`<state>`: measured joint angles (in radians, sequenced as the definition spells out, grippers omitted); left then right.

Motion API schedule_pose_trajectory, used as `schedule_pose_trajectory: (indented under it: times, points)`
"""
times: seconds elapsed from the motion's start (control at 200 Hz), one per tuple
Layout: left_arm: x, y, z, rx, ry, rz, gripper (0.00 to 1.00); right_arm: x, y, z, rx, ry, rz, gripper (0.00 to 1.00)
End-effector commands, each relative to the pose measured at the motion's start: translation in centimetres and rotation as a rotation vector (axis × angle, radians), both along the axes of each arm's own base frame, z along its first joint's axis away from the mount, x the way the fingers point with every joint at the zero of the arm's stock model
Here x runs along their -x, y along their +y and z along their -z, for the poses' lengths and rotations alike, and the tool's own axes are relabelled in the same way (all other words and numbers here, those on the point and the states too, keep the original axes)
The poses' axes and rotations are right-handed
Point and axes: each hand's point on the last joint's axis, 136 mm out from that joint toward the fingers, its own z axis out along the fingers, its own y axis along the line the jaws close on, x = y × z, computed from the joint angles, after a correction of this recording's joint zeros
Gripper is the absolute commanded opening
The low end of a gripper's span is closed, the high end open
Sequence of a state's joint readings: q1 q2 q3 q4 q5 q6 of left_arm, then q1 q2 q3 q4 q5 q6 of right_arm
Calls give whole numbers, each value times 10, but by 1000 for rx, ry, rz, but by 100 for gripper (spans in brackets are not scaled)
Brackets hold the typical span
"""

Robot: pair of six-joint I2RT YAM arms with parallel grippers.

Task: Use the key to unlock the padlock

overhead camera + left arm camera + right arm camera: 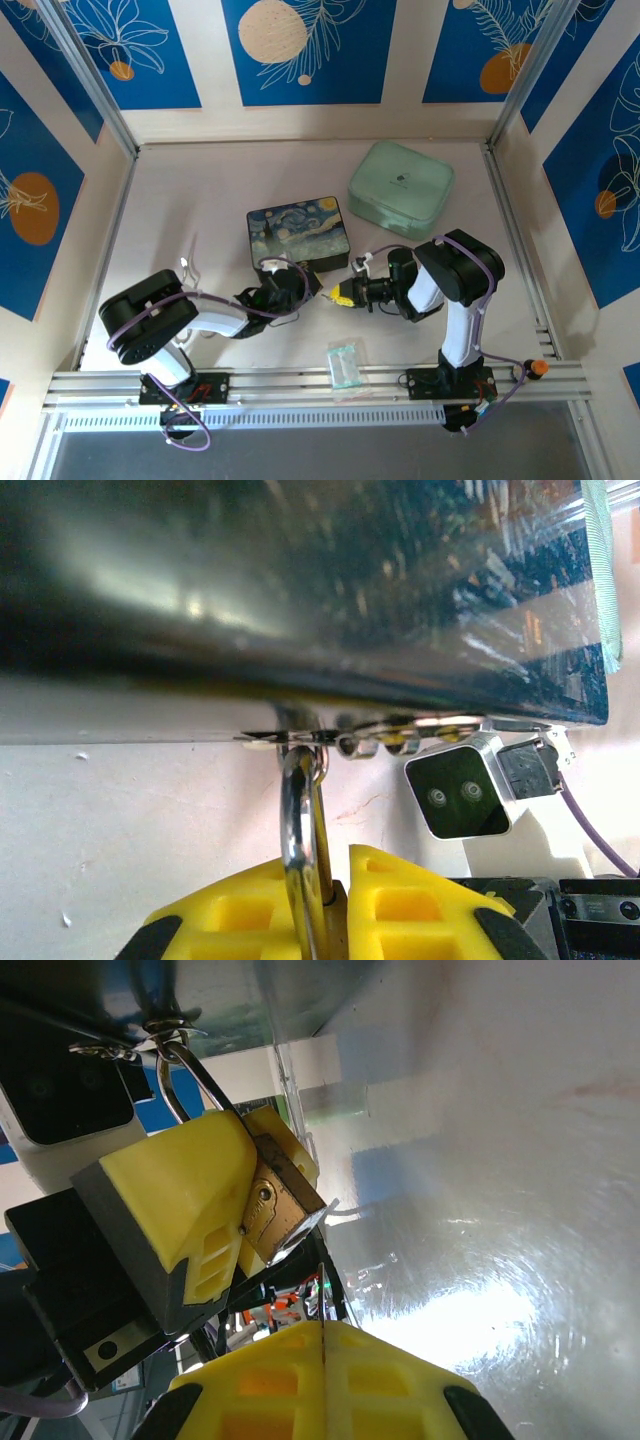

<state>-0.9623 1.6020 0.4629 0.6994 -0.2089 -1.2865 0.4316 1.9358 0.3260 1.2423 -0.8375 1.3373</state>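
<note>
The brass padlock hangs by its silver shackle from the hasp on the front of the starry-night box. My left gripper is shut on the padlock's body, its yellow fingers pressed on both sides. My right gripper is shut on the key, whose thin blade sticks out from between the pads. The blade's tip points up toward the padlock's bottom face and stands a short way from it. In the top view the two grippers meet tip to tip in front of the box.
A pale green case lies behind and to the right of the box. A clear plastic packet lies near the table's front rail. The right wrist camera is close beside the padlock.
</note>
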Motion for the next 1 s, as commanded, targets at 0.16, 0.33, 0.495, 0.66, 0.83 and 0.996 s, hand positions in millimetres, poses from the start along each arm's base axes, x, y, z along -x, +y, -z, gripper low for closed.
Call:
schedule_pose_trajectory:
  times: [0.16, 0.33, 0.495, 0.66, 0.83, 0.996]
  points:
    - [-1, -16, -16, 105, 36, 12, 0, 4, -6, 12, 23, 65, 23, 0]
    - [-1, -16, -13, 105, 43, 9, 0, 4, -7, 12, 23, 67, 30, 0]
    - [-1, -18, -14, 132, 53, 6, 0, 1, -9, 8, 12, 61, 53, 0]
    - [-2, -18, -15, 122, 55, 6, 0, -1, -10, 7, 9, 54, 63, 0]
    - [-3, -19, -11, 125, 65, 6, 0, 0, -12, 7, 8, 53, 71, 0]
    - [-3, -19, -9, 126, 68, 3, 0, -1, -12, 7, 6, 55, 75, 0]
